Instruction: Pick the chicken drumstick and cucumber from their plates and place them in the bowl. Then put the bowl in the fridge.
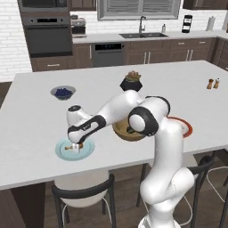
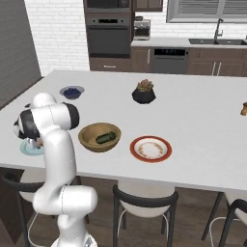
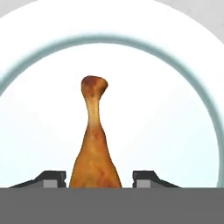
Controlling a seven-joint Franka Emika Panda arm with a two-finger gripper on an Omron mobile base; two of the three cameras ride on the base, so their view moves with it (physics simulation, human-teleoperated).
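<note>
The chicken drumstick lies on the pale light blue plate, bone end pointing away from the hand. My gripper is low over this plate, near the counter's front left edge. Its fingertips flank the drumstick's thick end, with a narrow gap still on the right side. The cucumber rests inside the wooden bowl, which sits right of the arm's elbow. The white plate with the red-orange rim is empty. From the right base view the gripper is half hidden behind the arm.
A small grey bowl of blueberries and a black plant pot stand farther back on the island. Salt and pepper shakers are at the far right. Stools line the front edge. A tall grey face rises at left.
</note>
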